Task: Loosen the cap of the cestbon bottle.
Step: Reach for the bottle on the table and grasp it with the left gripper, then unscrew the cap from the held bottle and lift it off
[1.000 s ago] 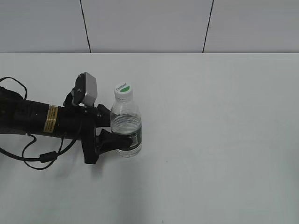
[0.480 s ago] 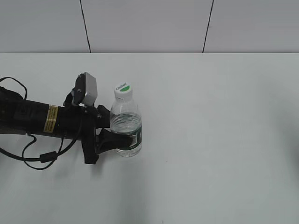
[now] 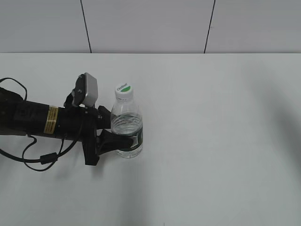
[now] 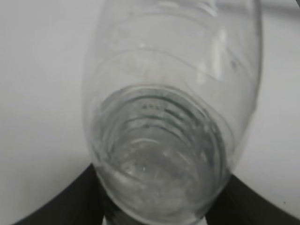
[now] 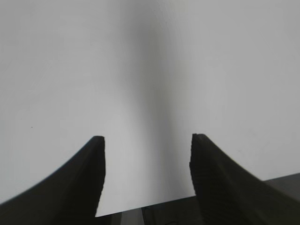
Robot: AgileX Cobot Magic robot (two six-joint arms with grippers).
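Currently our left gripper [image 3: 121, 141] is clamped around the lower body of the cestbon bottle [image 3: 127, 129], its dark jaws pressing the bottle at the green label band. From the gripper's own camera, we see the clear ribbed bottle [image 4: 171, 117] filling the view, with the two jaws curving up from about 7 and 5 o'clock to hug its sides. We judge this grip is meant to stop the bottle from spinning when the top is twisted.

Moving outward, the left arm [image 3: 42, 121] lies low across the table [image 3: 216, 141] from the 9 o'clock edge of the exterior view, with its grey wrist camera [image 3: 87, 91] just beside the bottle's shoulder. The bottle stands upright, left of the table's centre. Its cap [image 3: 123, 90], white with a green half-disc on top, sits at 12 o'clock above the grip, uncovered and free on all sides, so we judge it has been left clear for the other arm to reach.

Our right gripper [image 5: 146, 176] is spread wide and holds nothing. Its two dark fingers [image 5: 89, 173] frame only bare table. It does not appear in the exterior view, so it is well apart from the bottle. We judge that loosening has not begun: the right gripper must next travel to the cap.
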